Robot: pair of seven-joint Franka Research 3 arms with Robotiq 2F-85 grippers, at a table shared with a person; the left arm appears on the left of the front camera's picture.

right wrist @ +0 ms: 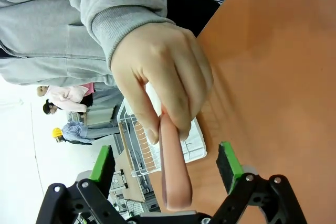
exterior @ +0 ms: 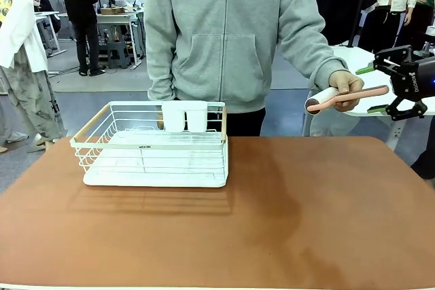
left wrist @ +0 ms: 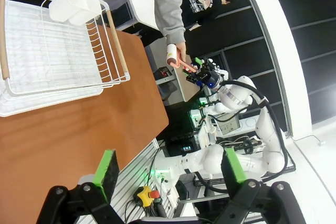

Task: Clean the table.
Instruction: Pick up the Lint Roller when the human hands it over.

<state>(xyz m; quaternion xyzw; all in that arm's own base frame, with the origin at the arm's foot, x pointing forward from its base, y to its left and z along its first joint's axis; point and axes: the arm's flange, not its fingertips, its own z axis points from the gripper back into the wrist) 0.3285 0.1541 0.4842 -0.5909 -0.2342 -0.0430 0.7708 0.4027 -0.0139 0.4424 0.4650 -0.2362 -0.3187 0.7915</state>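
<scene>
The reddish-brown table (exterior: 272, 222) lies bare in front of me. Beyond its far right corner, a person's hand (exterior: 345, 86) holds out a lint roller (exterior: 325, 100) with a white roll and a pink handle (right wrist: 174, 171). My right gripper (exterior: 370, 89) is open, its green pads standing apart on either side of the handle's free end, with gaps showing in the right wrist view (right wrist: 165, 166). My left gripper (left wrist: 170, 174) is open and holds nothing, hanging past the table's (left wrist: 79, 129) left edge.
A white wire dish rack (exterior: 156, 147) with wooden handles and a white cup (exterior: 183, 117) stands on the table's far left. The person in a grey hoodie (exterior: 224, 32) stands at the far edge. A white-topped table (exterior: 353, 56) stands behind at right.
</scene>
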